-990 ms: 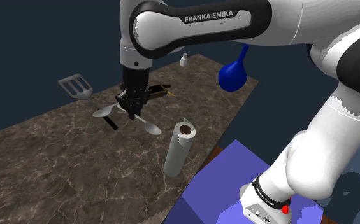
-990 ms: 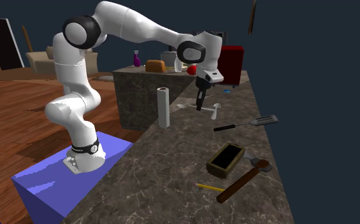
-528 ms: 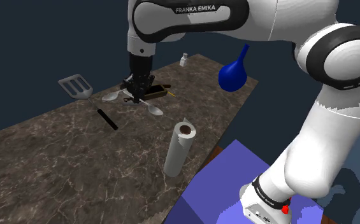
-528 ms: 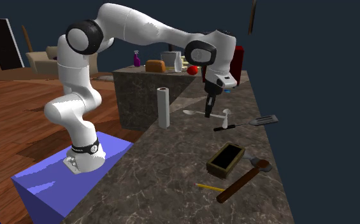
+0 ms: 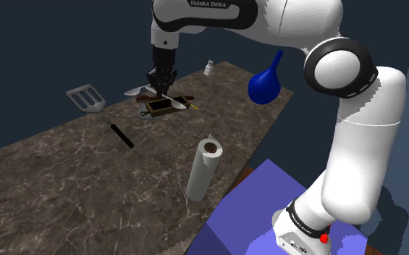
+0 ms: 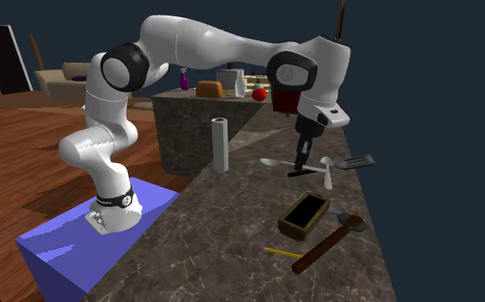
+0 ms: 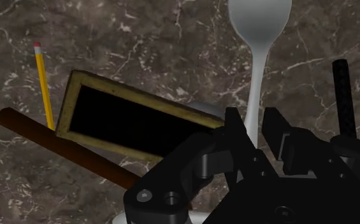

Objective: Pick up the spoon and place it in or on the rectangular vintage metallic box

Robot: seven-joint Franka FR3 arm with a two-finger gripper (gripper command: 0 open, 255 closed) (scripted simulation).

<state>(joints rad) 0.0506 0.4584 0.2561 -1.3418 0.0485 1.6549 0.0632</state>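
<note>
My black gripper (image 5: 161,92) (image 6: 301,163) is shut on the handle of a pale grey spoon (image 5: 135,91) (image 6: 271,161). It holds the spoon level in the air above the dark marble counter (image 6: 232,232). In the wrist view the fingers (image 7: 234,124) clasp the spoon's thin handle, and its bowl (image 7: 259,19) points away from the hand. The box (image 7: 67,107) is a small open rectangular one with a worn yellowish rim and a black inside. It lies just below and beside the gripper (image 7: 253,127). In the second exterior view the box (image 6: 305,214) sits nearer the camera than the gripper.
A hammer with a brown handle (image 6: 326,242) (image 7: 51,143) and a yellow pencil (image 6: 281,253) (image 7: 43,83) lie by the box. A slotted spatula (image 5: 85,98) (image 6: 352,162) has a black handle (image 5: 121,135). A paper roll (image 5: 204,170) stands near the stand, a blue bulb (image 5: 264,83) beyond it.
The arm has carried the spoon across the counter, away from the paper roll and toward the box. The gripper has stayed shut on it throughout.
</note>
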